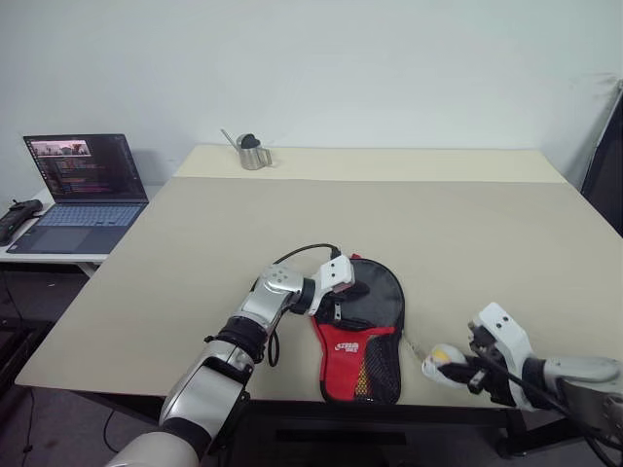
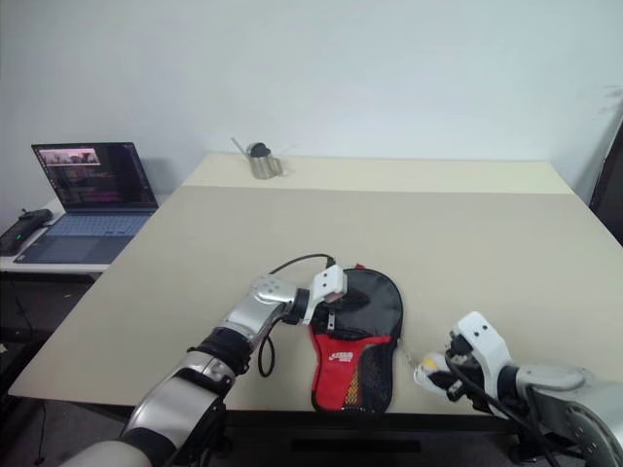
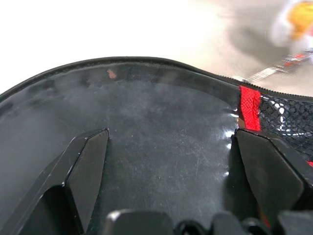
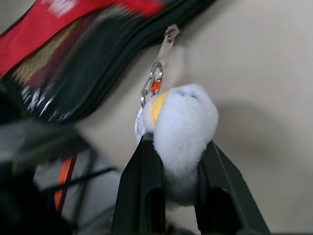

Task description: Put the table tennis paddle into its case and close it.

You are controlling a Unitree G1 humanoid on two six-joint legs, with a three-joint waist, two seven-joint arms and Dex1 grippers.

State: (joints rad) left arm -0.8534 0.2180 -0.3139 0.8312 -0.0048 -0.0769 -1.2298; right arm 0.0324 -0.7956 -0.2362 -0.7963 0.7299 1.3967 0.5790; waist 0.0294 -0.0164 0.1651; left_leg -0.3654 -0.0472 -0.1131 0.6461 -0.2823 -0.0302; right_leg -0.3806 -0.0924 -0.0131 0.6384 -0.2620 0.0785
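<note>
Lying long axis fwd-back at near edge of surface (image 1: 467, 224), case (image 1: 362, 331) w/ L tool (image 1: 343, 288) spread wide, pinning round end, R tool (image 1: 454, 371) clenching plush zip charm (image 4: 183, 132) off its R side, nearer the zip

Two high eyes, two close-up wrist cameras

The head's two eyes look forward and down over the table (image 1: 438, 224) from almost the same spot, so they share the case (image 1: 365, 336) and both arms. Each wrist camera looks along its own claw, very near the case.
</note>
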